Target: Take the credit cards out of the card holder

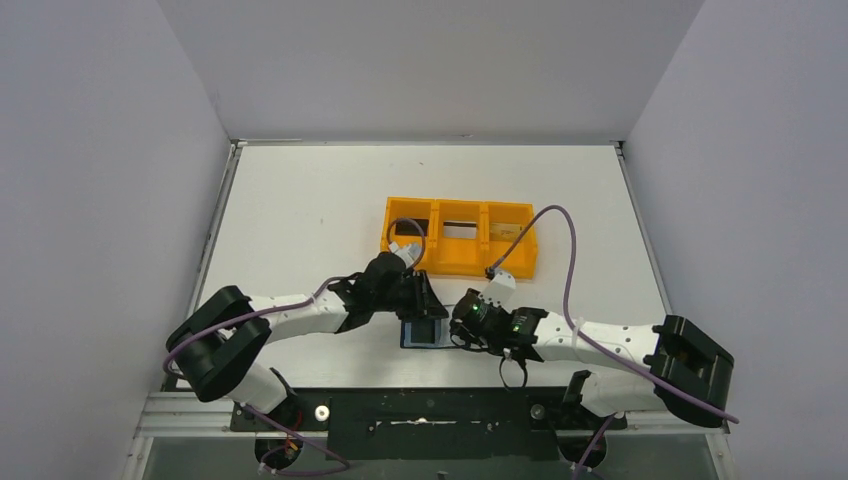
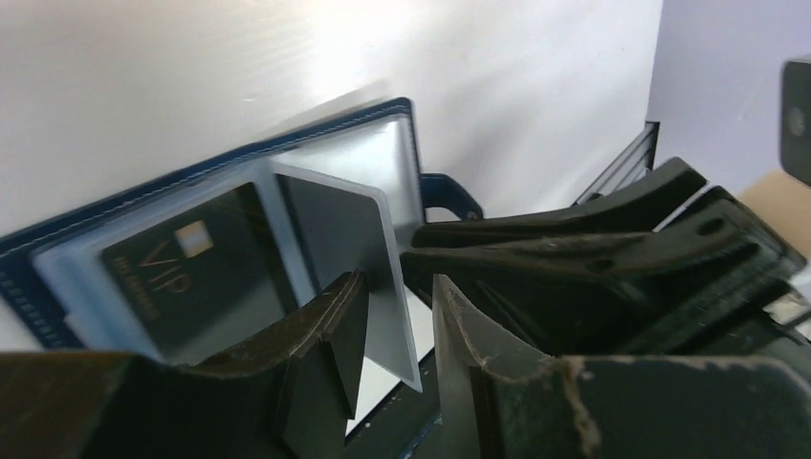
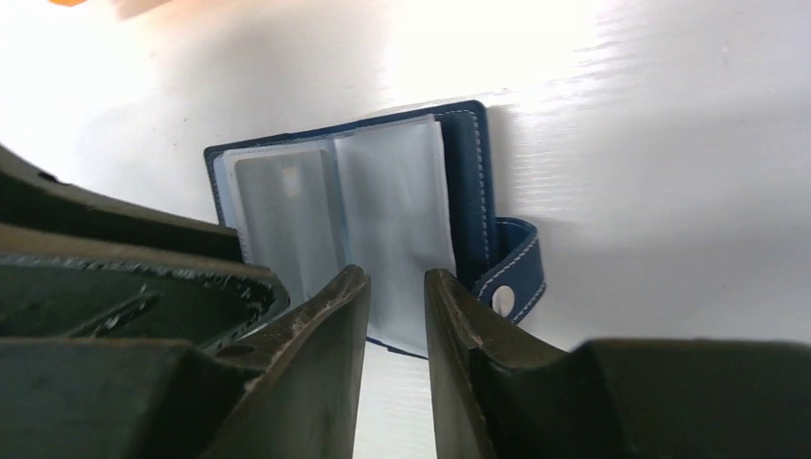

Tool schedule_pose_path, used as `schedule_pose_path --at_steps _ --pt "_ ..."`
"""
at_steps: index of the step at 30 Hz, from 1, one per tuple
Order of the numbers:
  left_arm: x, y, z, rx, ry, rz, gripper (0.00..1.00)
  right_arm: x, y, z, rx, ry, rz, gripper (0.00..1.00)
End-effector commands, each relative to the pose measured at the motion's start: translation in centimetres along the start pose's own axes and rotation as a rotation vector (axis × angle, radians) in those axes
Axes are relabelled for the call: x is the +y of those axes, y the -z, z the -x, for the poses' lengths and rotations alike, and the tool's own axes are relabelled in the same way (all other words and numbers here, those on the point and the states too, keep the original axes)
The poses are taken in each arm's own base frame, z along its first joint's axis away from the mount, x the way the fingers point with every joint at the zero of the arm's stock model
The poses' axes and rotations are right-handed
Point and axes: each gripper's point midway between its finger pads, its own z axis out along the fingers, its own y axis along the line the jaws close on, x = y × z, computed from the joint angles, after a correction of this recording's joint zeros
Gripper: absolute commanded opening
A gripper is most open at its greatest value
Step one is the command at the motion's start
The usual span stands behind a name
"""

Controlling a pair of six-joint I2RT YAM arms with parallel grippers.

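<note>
The navy card holder [image 1: 424, 333] lies open on the table between my grippers; it also shows in the left wrist view [image 2: 402, 110] and the right wrist view [image 3: 473, 182]. A dark card marked VIP [image 2: 196, 277] sits in a clear sleeve on one half. A thin grey leaf, card or sleeve I cannot tell [image 2: 368, 249], stands up from the centre fold, its edge between the fingers of my left gripper [image 2: 400, 282], which are a little apart. My right gripper [image 3: 397, 277] is narrowly open and empty over the holder's near edge, beside the closure tab [image 3: 512, 273].
The orange three-compartment tray [image 1: 520, 262] stands just behind the holder. My right gripper's fingers [image 2: 574, 253] lie close beside my left gripper. White walls close in the table on both sides and at the back. The arm bases sit at the near edge.
</note>
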Motion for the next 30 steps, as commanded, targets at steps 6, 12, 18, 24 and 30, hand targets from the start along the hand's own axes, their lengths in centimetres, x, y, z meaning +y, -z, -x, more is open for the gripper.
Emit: schedule_pose_path --at_steps 6,12,18,24,30 --pt "-4.2 -1.7 -0.5 0.029 -0.078 -0.078 0.33 -1.9 1.5 2.9 -0.138 -0.142 -0.047 0.23" --pt "-3.1 -1.9 -1.0 0.024 -0.072 -0.046 0.33 -2.2 3.1 4.3 -0.198 -0.200 0.007 0.22" --pt "-3.2 -0.3 0.1 -0.031 -0.089 -0.027 0.33 0.3 4.0 4.7 -0.199 -0.206 0.164 0.25" --pt "-1.9 0.6 1.1 -0.065 -0.056 -0.010 0.35 2.5 4.2 4.8 -0.175 -0.160 0.212 0.23" --pt "-0.6 2.3 2.2 -0.152 -0.027 0.043 0.35 4.0 3.0 3.5 -0.101 -0.065 0.212 0.16"
